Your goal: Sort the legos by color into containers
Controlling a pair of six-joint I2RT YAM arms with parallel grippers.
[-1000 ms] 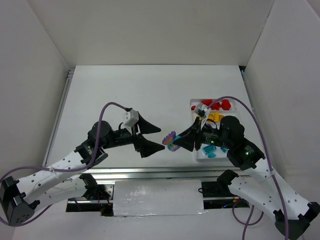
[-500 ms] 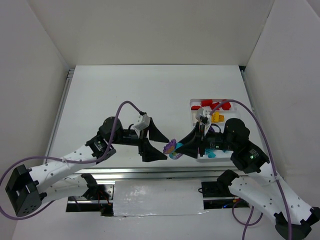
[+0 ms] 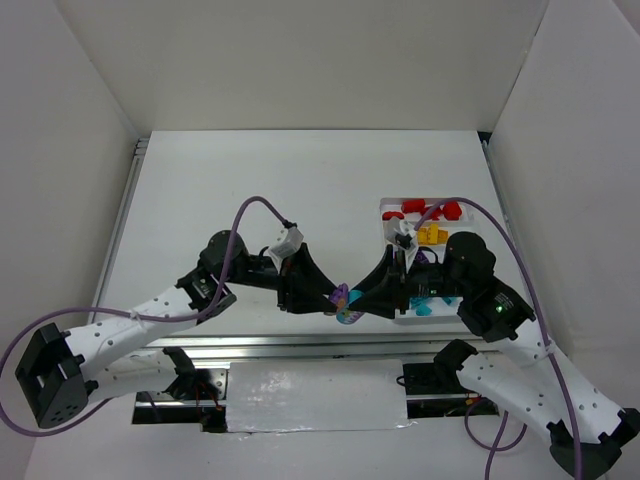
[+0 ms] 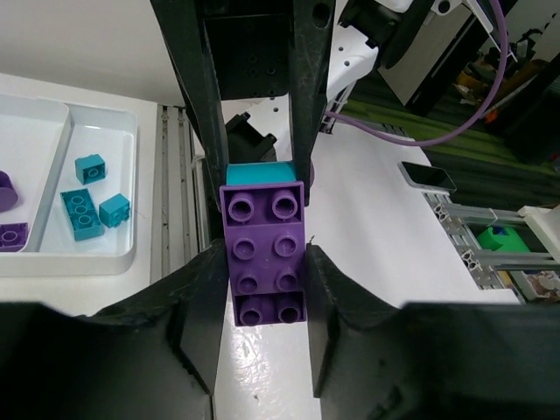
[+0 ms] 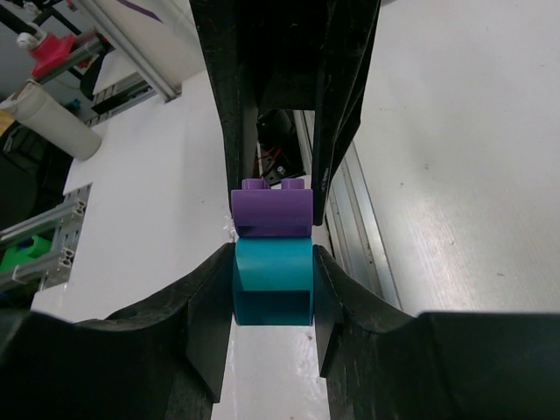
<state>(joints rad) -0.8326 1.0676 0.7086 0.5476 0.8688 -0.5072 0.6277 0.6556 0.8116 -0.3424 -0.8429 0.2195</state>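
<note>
A purple brick (image 4: 265,254) and a teal brick (image 4: 259,173) stuck together hang above the table's near edge, between both arms (image 3: 343,303). My left gripper (image 4: 265,262) is shut on the purple brick, one finger on each side. My right gripper (image 5: 273,273) is shut on the teal brick (image 5: 273,282), and the purple brick (image 5: 271,210) sticks out beyond it. The two grippers meet tip to tip (image 3: 345,300). The white tray (image 3: 385,222) at the right holds red legos (image 3: 430,209), yellow ones (image 3: 430,234) and teal ones (image 3: 425,303).
The tray's end compartment (image 4: 87,254) holds three teal bricks (image 4: 83,210), and purple ones (image 4: 7,192) lie in the compartment beside it. An aluminium rail (image 3: 300,342) runs along the near table edge. White walls enclose the left, back and right.
My left gripper came in from the left, reached the cluster held by the right gripper and shut on its purple brick. The right gripper shifted slightly toward the near edge, still holding the cluster.
</note>
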